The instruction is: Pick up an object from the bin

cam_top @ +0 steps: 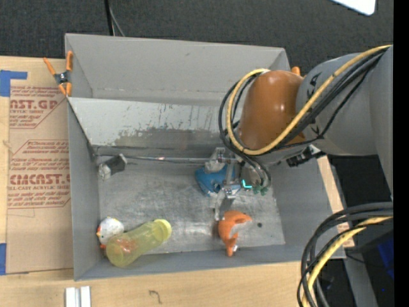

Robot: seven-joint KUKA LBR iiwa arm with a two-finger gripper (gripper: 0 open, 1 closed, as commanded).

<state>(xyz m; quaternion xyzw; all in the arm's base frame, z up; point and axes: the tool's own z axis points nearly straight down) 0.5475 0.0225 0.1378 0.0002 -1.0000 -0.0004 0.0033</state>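
You have open floor across the middle of the bin [82,139]. A yellow bottle [138,241] blocks lower left; a blue piece [207,180] and orange toy [229,226] crowd centre-right, just below the arm [358,107].

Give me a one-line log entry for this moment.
gripper: in bin, right of centre | between: blue thing above, orange toy below | grasp: cannot tell | lower left: yellow bottle

The bin [160,62] was grey, its floor scuffed pale. A blue thing [206,179] lay mid-floor, an orange toy [230,226] by the near edge, a yellow bottle [137,240] in the near-left corner.
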